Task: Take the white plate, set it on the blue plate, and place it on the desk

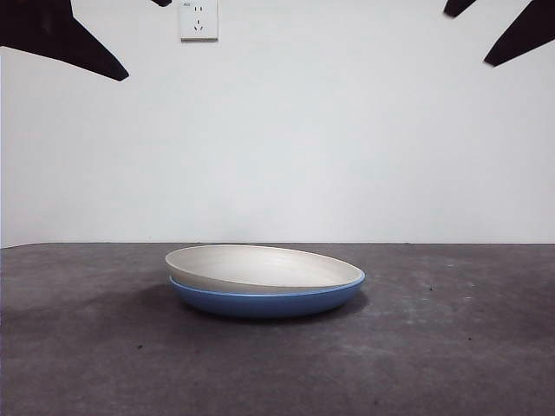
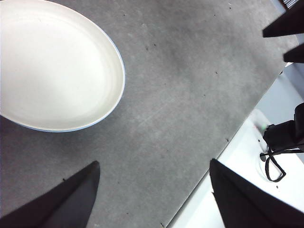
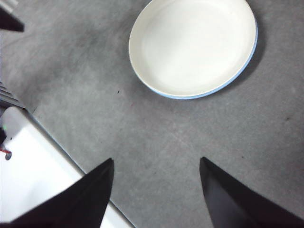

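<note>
Wide dark grey-brown matte worktop (image 1: 451,347), faint pale scuffs and specks, runs from the near edge to the wall. Near its middle sits the shallow round glossy blue plate (image 1: 260,302), flat on the worktop. The shallow round off-white plate (image 1: 260,267) rests inside it, tilted: its left rim rides above the blue rim, its right rim sits down against it. From the wrist views only a thin blue edge shows around the white plate (image 2: 52,66) (image 3: 192,45). Nothing grips either plate.

Left pincer (image 2: 154,199): jaws spread wide, empty, over bare worktop (image 2: 190,85), plates off to one side, well apart. Right pincer (image 3: 156,194): jaws likewise spread, empty, above worktop (image 3: 71,71), stack well clear of it.

Behind: plain white wall (image 1: 347,130), white wall socket (image 1: 199,20) high up. Black arm tips at both top corners of the front view.
</note>
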